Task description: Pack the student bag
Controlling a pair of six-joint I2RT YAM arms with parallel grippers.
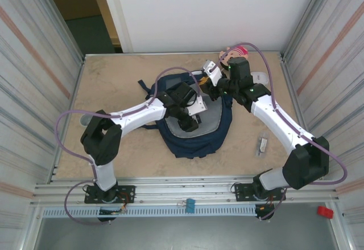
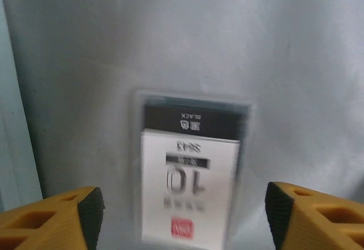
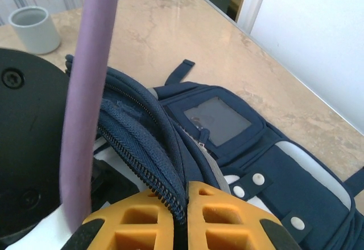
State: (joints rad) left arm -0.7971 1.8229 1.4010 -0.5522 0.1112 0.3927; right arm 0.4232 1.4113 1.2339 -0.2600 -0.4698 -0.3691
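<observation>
The counter is hemmed in by ribbed walls at the left and right edges of the overhead view and by a white panel along the top. Bare surface lies left of, below and right of the student bag, which sits at the frame's centre. The bag is navy and its mouth gapes onto light grey lining. The right wrist view shows a clear window pocket and white snap patches.

The left gripper is released inside the bag, its yellow fingers wide apart. A clear-cased box lies on the lining between and beyond them. Its upside-down label reads "BLACK" and "10"; the smaller print is blurred.

The right gripper is clenched on the bag's zip edge.
</observation>
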